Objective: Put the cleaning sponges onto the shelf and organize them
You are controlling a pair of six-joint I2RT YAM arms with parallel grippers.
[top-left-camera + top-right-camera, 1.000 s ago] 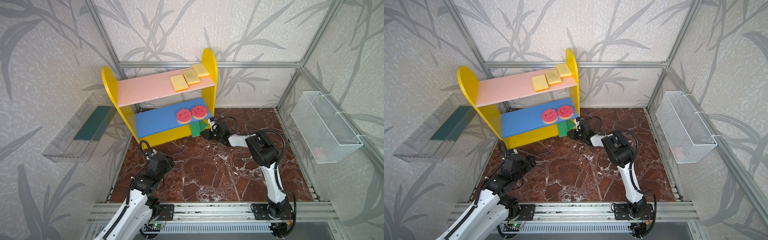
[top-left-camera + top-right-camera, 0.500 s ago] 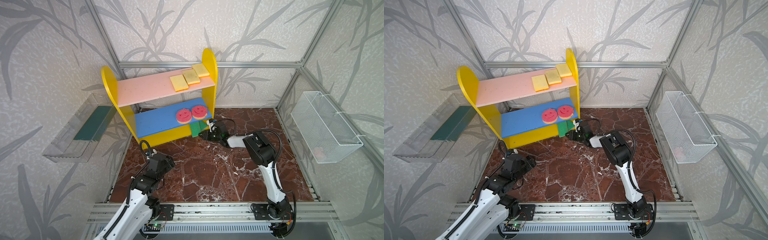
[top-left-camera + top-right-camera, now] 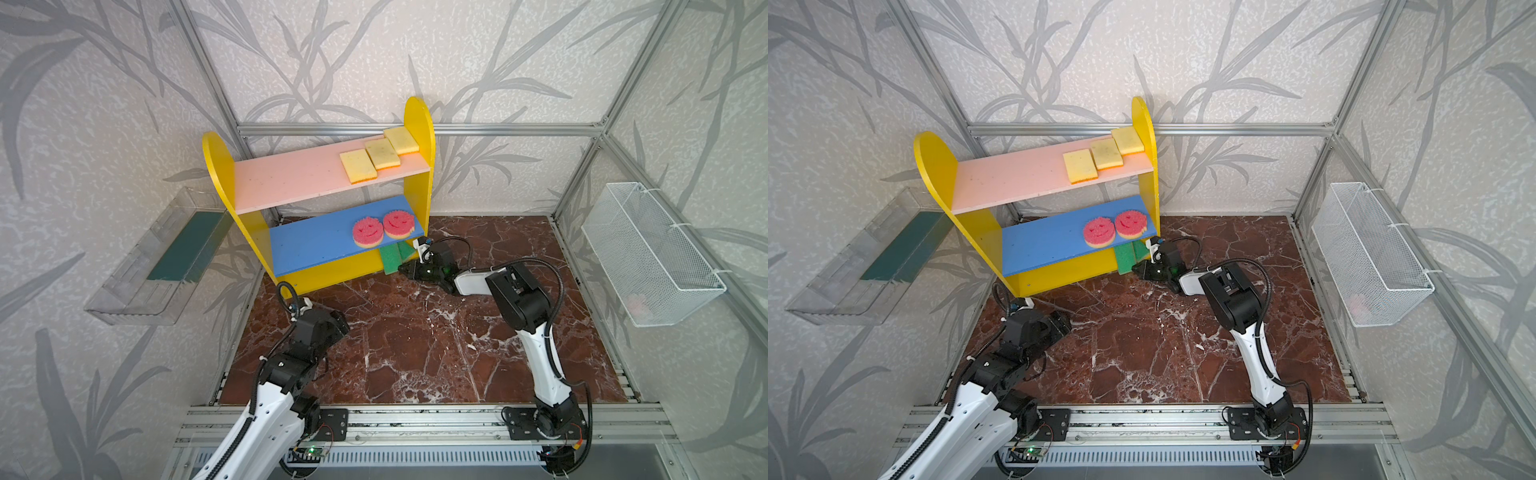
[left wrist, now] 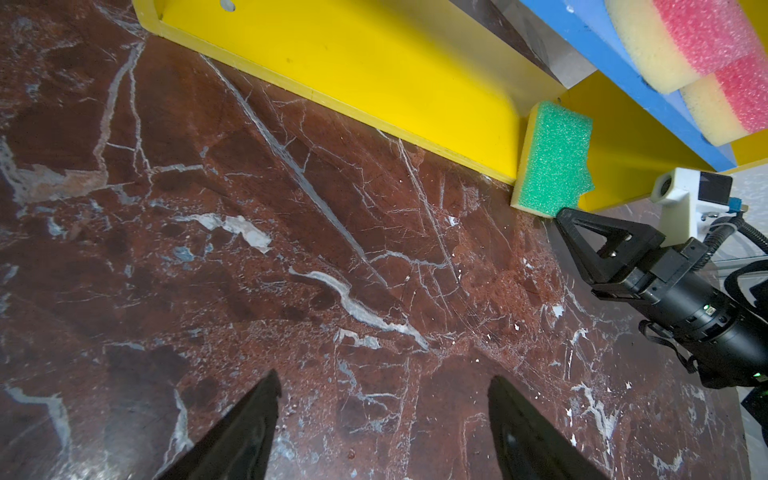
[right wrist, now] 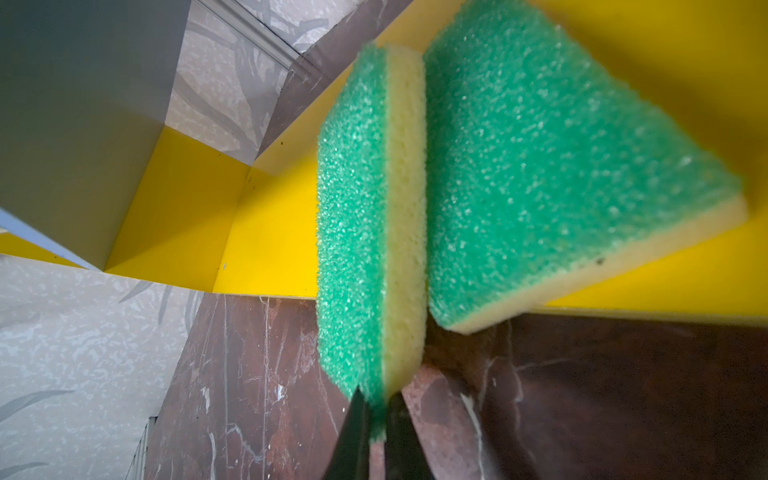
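The shelf stands at the back left in both top views. Three yellow cleaning sponges lie in a row on its pink board. Two pink smiley sponges sit on the blue board. Two green-faced sponges rest at the right end of the yellow base. My right gripper is shut on the near corner of one green sponge, beside the other one. My left gripper hangs open and empty over the marble floor, in front of the shelf.
A clear tray with a dark green mat hangs on the left wall. A white wire basket hangs on the right wall with something pink inside. The marble floor spreads in front of the shelf.
My right gripper has slid left toward the shelf base, and its jaws have closed on the green sponge's corner. The left arm has not moved.
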